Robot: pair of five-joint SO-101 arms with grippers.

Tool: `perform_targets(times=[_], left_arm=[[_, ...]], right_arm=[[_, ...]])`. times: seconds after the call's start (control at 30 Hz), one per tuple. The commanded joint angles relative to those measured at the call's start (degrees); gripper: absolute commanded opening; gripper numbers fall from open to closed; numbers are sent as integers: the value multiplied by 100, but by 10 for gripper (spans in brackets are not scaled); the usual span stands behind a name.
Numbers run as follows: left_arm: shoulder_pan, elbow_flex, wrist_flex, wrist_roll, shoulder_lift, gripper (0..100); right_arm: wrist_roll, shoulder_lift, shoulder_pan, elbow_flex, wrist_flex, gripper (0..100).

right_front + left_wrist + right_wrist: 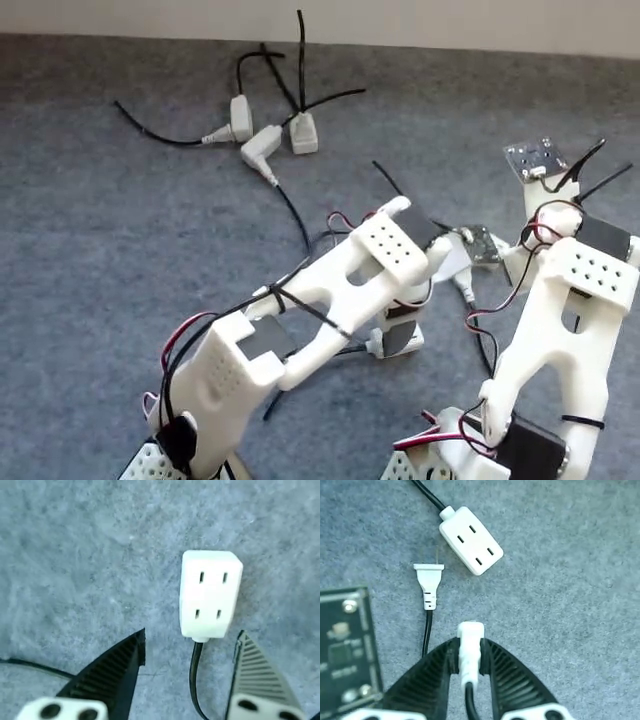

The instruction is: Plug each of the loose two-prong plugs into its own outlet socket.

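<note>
In the left wrist view a white outlet block with two pairs of slots lies face up on the grey carpet, its black cord running back between my fingers. My left gripper is open just short of it, one finger on each side of the cord. My right gripper is shut on a white two-prong plug, its cord trailing back between the fingers. Ahead of it lie a loose white plug and another white outlet block with empty slots. In the high view both arms meet near a white block.
Grey carpet covers the whole table. At the back left lies a cluster of three white plug and socket pieces with black cords. The left arm's green camera board sits close beside my right gripper. Black cords cross the middle.
</note>
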Motion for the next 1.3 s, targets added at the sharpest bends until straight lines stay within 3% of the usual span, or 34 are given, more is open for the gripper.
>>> perform_targets(times=[0.0, 0.53, 0.8, 1.1, 1.27], left_arm=[[356, -13, -158, -53, 127, 291], [532, 602, -914, -53, 180, 289], [163, 734, -1178, -44, 180, 284], [-462, 708, -1363, -44, 180, 69], [-769, 708, -1653, -70, 171, 38]], right_arm=[[44, -171, 22, -22, -145, 8], [44, -171, -4, -22, -145, 8], [44, -171, -4, -22, -119, 8], [44, -171, 22, -22, -119, 8], [35, -171, 48, -31, -145, 8]])
